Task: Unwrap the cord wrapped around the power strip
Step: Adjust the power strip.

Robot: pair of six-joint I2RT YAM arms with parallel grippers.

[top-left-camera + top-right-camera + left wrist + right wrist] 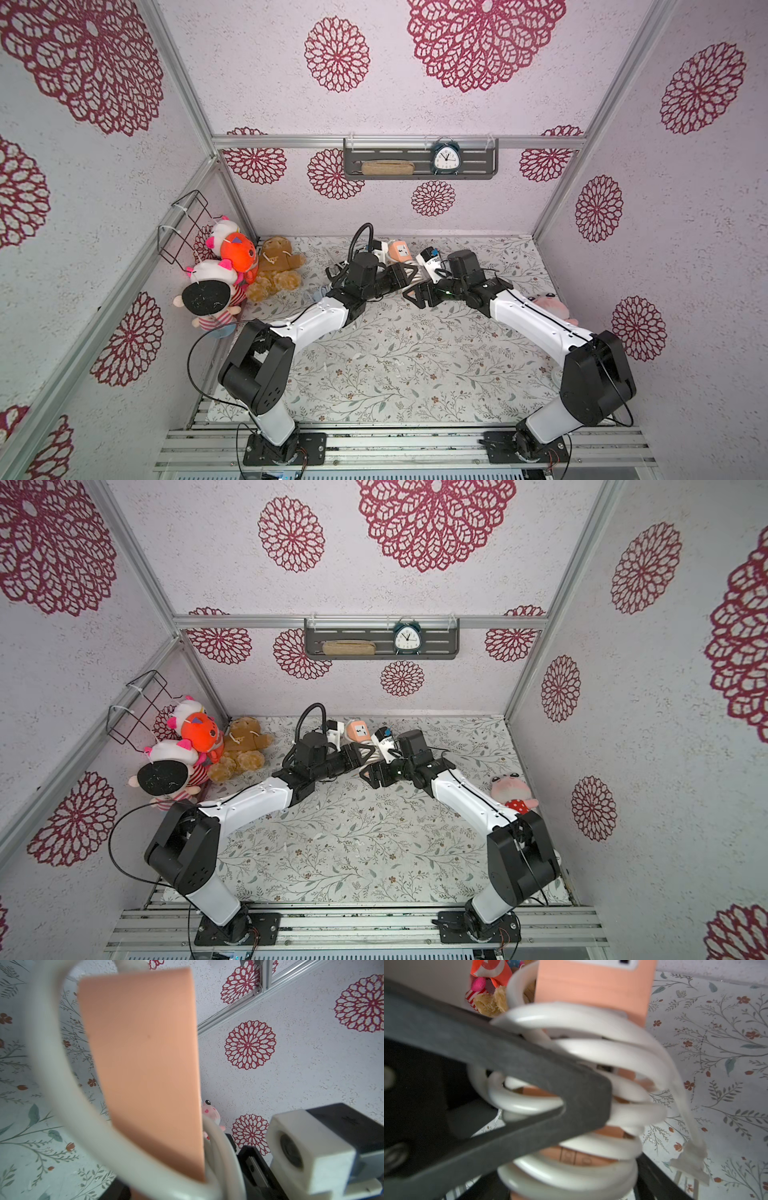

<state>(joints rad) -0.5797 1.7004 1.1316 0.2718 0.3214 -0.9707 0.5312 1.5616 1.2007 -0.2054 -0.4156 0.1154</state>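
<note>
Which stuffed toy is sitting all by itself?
The pale pink plush toy with a red spotted body, alone beside one wall. The other plush toys huddle together in the opposite corner.

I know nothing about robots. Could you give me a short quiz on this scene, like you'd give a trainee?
1. True or false: the white cord is fully unwound from the orange power strip.
2. What stands on the wall shelf? A) alarm clock B) teapot C) lamp
3. Which arm's gripper holds the strip?

Key
1. False: several loops wrap it.
2. A.
3. The left gripper.
</note>
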